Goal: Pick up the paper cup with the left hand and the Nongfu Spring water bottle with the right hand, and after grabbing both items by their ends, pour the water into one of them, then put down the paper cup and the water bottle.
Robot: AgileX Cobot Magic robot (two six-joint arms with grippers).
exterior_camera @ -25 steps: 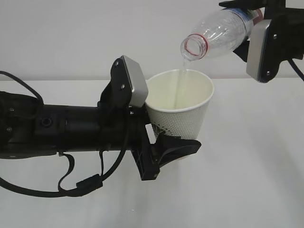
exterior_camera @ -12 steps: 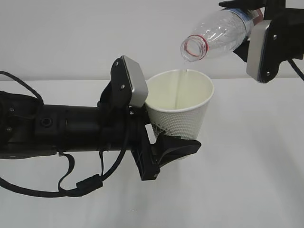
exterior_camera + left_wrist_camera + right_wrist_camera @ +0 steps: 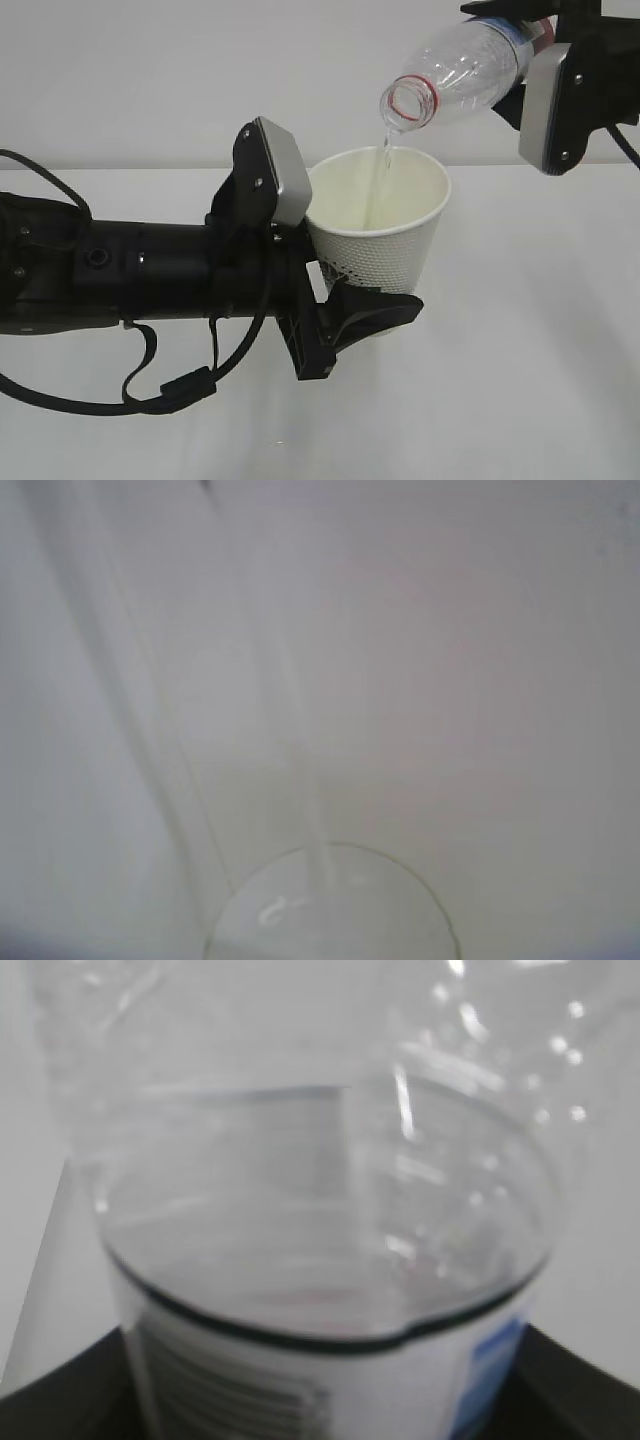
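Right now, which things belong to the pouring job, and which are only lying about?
Job: cup in left gripper; bottle in right gripper; water streaming down into the cup.
Lying about: nothing; only the bare table.

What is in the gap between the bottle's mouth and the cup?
In the exterior view, a thin stream of water falls from the bottle mouth into the paper cup; nothing else is between them.

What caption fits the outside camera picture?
Tilted water bottle pours water into the paper cup.
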